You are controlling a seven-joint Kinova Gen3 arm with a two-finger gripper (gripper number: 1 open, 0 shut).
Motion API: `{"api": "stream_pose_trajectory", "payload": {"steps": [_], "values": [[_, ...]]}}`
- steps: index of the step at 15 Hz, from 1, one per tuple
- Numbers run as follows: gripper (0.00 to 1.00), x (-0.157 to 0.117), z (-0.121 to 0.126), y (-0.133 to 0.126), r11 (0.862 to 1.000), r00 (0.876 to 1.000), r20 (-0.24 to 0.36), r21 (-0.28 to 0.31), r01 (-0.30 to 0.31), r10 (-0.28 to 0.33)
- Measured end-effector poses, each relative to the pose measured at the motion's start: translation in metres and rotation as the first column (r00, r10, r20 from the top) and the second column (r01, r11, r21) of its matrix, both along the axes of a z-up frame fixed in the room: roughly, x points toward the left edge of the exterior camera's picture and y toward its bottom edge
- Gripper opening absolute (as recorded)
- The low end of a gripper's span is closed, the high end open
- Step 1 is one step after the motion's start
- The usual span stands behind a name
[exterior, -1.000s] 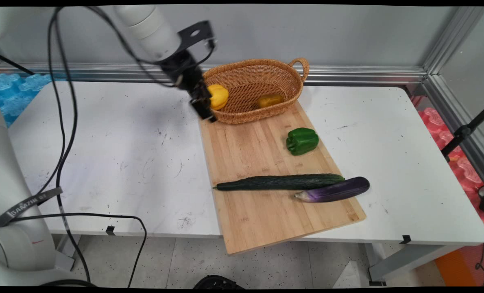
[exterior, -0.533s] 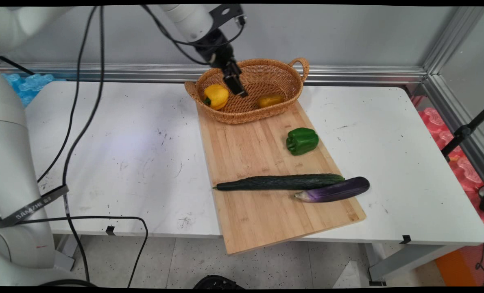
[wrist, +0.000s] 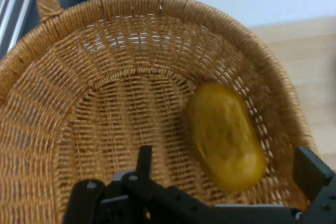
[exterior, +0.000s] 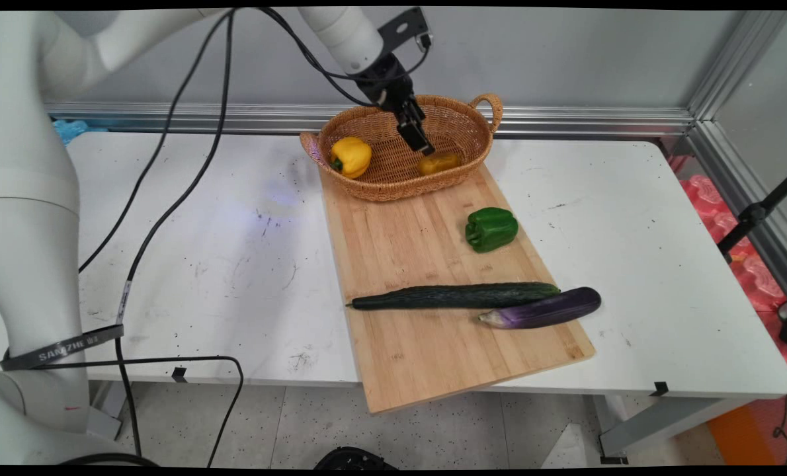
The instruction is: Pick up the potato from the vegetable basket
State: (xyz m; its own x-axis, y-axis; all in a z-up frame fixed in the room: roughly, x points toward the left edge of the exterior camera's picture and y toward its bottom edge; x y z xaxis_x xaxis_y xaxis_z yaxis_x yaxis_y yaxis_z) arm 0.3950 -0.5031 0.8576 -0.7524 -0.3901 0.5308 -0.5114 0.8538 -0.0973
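White table before a grey wall: at upper centre, a wicker basket holds a yellow pepper at left. The gripper, fingers spread and empty, hangs just left of a yellow-brown oval at right. It looks light, smooth and firm, best pinched across its narrow middle.

**Lighting and picture quality, quick rundown**

The main view is being lit evenly and brightly from overhead, so only soft, short shadows are being cast under the cucumber, the eggplant and the green pepper. A mild sheen is being thrown off the white table. Straight lines are being bent a bit toward the edges. In the hand view, the yellow item in the basket is being smeared by blur, while the weave is being kept fairly crisp.
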Motion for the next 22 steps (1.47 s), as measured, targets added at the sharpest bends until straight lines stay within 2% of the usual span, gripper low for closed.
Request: {"api": "stream_pose_trajectory", "payload": {"steps": [6, 12, 22], "values": [[1.00, -0.007, -0.031, -0.024, 1.000, 1.000, -0.022, 0.014, 0.007, -0.007], [1.00, -0.013, -0.051, -0.040, 1.000, 0.999, -0.044, 0.029, 0.004, -0.003], [1.00, -0.015, -0.057, -0.043, 0.999, 0.998, -0.057, 0.054, 0.004, -0.001]]}}
